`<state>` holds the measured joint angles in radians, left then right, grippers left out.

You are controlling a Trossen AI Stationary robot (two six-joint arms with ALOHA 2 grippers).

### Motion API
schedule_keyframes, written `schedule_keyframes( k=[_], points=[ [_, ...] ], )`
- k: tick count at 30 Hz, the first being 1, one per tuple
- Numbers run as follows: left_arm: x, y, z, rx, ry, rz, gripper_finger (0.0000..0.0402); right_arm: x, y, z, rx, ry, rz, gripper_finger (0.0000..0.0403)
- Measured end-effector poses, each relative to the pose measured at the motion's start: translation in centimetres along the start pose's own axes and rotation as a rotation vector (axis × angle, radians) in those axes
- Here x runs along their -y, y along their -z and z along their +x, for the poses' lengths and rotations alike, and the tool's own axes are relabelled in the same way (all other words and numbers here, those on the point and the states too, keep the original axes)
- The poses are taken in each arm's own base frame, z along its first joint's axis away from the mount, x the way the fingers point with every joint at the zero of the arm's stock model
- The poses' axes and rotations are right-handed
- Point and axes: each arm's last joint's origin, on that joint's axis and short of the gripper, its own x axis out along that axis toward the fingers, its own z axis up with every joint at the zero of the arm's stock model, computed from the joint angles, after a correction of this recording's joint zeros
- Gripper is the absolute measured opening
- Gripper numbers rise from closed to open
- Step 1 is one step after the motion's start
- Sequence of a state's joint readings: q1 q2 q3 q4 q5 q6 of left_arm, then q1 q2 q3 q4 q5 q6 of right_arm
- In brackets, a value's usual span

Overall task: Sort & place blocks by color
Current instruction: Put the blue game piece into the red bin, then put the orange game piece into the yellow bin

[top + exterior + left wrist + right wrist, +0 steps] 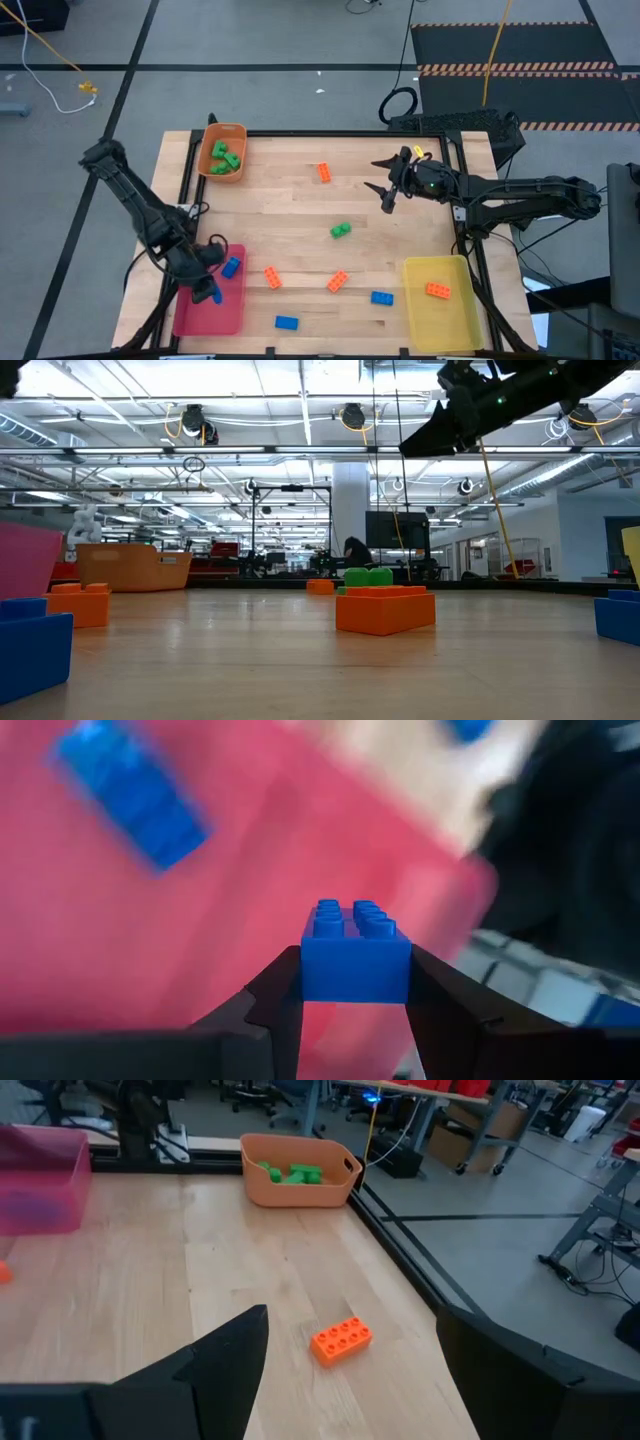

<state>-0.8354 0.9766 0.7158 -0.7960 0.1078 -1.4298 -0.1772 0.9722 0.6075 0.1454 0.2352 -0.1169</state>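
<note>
My left gripper (213, 290) hangs over the pink tray (205, 318) at the near left, shut on a blue block (355, 955). A second blue block (231, 267) lies in that tray. My right gripper (385, 182) is open and raised over the far right of the table, near an orange block (341, 1342) that lies flat. Loose on the wood are a green block (341, 231), three orange blocks (272, 278) (337, 282) and two blue blocks (381, 298) (287, 322). My left gripper pinches the blue block by two opposite side walls (308, 970) between its two fingers. The fingers slant downward over the tray. The block is lifted clear of the tray floor, with its studs facing sideways.
An orange tray (224, 135) with green blocks stands at the far left corner. A yellow tray (440, 318) at the near right holds one orange block (437, 290). A dark frame edges the table. Bare wood lies in the middle.
</note>
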Motion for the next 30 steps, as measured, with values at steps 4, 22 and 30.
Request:
schedule_keyframes(
  k=[4,22,30],
  points=[
    [-0.2,0.2,0.1,-0.007,-0.032,-0.101,0.0165,0.0,0.0,0.0,0.003,0.0,0.001,0.0286],
    [-0.1,-2.3,0.3,0.048,-0.004,-0.181,0.0341,-0.3,0.3,0.0,-0.026,-0.016,0.014,0.0286],
    [0.3,-4.0,0.0,0.113,0.079,-0.126,0.0312,-0.1,-0.7,0.0,0.066,0.0,-0.007,0.0286]
  ],
)
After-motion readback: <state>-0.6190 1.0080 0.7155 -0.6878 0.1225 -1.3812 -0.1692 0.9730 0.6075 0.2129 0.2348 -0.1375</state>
